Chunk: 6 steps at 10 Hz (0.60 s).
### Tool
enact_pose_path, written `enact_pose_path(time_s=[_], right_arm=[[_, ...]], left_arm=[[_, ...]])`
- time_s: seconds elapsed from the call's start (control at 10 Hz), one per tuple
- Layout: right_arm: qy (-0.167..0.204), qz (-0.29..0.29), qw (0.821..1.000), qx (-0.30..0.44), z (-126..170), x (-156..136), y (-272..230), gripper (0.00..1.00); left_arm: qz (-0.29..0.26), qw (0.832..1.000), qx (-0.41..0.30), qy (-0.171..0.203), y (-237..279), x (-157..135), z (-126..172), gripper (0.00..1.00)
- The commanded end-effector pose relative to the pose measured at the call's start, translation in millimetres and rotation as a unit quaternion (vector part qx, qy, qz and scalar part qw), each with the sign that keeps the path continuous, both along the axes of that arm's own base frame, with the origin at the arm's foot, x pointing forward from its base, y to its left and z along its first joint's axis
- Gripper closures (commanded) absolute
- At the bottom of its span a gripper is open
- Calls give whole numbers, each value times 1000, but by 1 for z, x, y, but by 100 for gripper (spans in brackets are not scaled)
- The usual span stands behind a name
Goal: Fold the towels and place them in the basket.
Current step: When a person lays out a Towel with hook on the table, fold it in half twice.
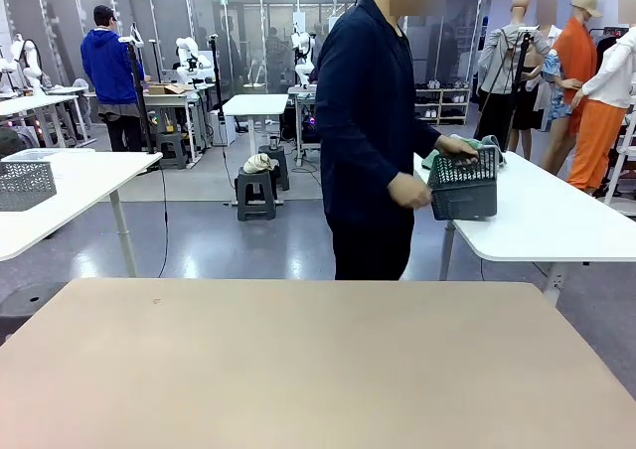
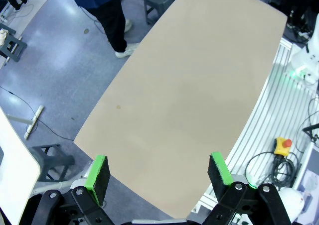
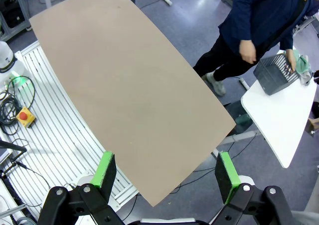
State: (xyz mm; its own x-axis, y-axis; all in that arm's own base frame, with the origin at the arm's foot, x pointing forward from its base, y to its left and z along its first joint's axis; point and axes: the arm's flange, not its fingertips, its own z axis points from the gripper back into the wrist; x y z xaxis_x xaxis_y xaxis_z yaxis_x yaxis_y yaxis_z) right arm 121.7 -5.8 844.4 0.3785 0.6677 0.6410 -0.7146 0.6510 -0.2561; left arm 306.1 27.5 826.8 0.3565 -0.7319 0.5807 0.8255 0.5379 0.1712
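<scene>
**Nothing folded yet: towel and basket are on another tabletop**

Front view: the beige tabletop (image 1: 298,370) in front of the robot lies bare. Beyond its far edge a person (image 1: 370,121) stands turned toward a white side tabletop (image 1: 556,225) on the right. One hand (image 1: 409,191) is at the near side of the dark grey basket (image 1: 464,186) and the other (image 1: 459,148) is at its rim. A mint green towel (image 1: 489,147) shows bunched at the top of the basket. I cannot tell whether it lies inside or just behind.

Left wrist view: the left jaws stand spread wide, green pads (image 2: 97,172) pinching nothing, hanging high above the bare beige tabletop (image 2: 189,85).

Right wrist view: the right jaws are likewise spread and empty, green pads (image 3: 105,170) over the tabletop's (image 3: 124,75) near edge. Off to the side, the basket (image 3: 273,76) sits on the white side tabletop (image 3: 279,120), with the green towel (image 3: 302,65) crumpled at its far end and the person's hand (image 3: 289,59) on it.

By my reading the task has not begun. No towel is spread or folded, and both basket and towel are well apart from either arm. All of the folding and placing is left to do.
</scene>
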Motion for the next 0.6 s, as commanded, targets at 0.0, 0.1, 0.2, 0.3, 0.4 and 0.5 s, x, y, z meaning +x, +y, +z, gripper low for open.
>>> enact_pose_path(time_s=[0.0,0.1,0.2,0.3,0.4,0.5], right_arm=[[-4,4,1000,2,1,-5,-1,0],[-4,4,1000,2,1,-5,-1,0],[-4,4,1000,2,1,-5,-1,0],[-4,4,1000,2,1,-5,-1,0],[-4,4,1000,2,1,-5,-1,0],[-4,4,1000,2,1,-5,-1,0]], left_arm=[[-8,1000,-3,-2,-1,-1,1,0],[-8,1000,-3,-2,-1,-1,1,0],[-8,1000,-3,-2,-1,-1,1,0],[-8,1000,-3,-2,-1,-1,1,0],[-8,1000,-3,-2,-1,-1,1,0],[-8,1000,-3,-2,-1,-1,1,0]])
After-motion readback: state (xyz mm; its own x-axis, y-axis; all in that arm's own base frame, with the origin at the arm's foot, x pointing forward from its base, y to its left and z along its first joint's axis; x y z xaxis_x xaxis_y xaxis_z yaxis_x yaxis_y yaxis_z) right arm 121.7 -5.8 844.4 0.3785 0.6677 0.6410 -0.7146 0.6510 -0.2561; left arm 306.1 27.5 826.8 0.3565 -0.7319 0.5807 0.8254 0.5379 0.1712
